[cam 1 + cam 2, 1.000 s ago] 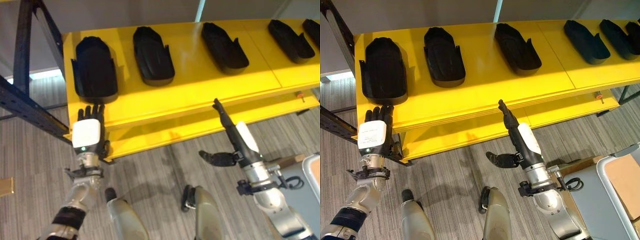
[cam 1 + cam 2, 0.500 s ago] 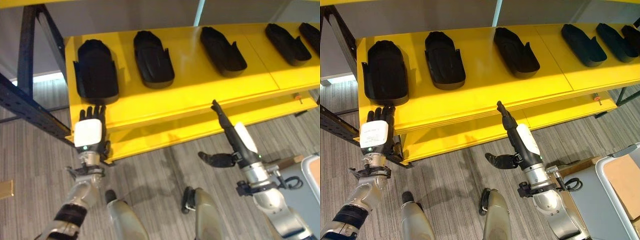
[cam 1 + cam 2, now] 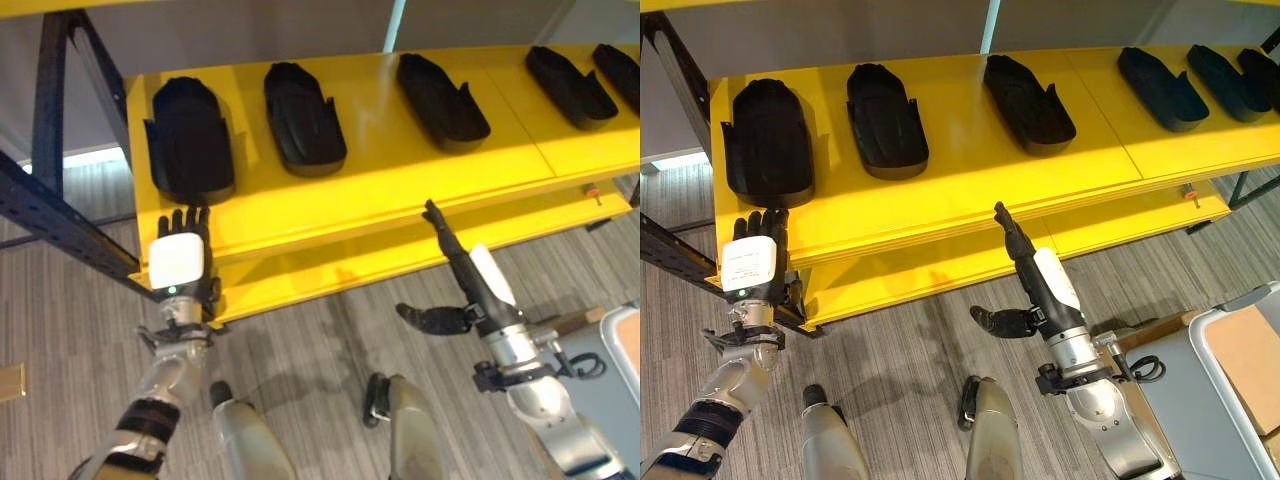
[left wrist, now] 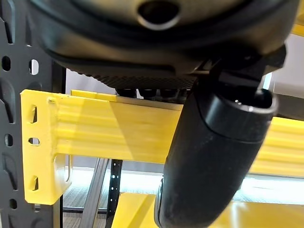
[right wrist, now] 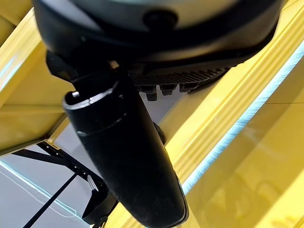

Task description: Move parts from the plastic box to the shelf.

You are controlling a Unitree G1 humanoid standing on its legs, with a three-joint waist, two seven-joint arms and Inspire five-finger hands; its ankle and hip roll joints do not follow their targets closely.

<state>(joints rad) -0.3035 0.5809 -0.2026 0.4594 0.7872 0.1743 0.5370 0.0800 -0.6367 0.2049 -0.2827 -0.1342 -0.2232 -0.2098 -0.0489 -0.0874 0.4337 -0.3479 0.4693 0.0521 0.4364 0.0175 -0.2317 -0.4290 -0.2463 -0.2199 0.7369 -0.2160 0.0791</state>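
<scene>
Silver-grey arms with ribbed metal wrist collars end in dark hands: the left hand (image 3: 178,268) wears a white square back plate with a small green light, the right hand (image 3: 1045,290) a white cover.

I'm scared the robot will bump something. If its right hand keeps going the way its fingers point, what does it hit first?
Probably nothing close by: it should pass above the front edge of the yellow shelf. The right hand is open, its straight fingers pointing over that edge, apparently just short of it, though depth is hard to judge.
</scene>
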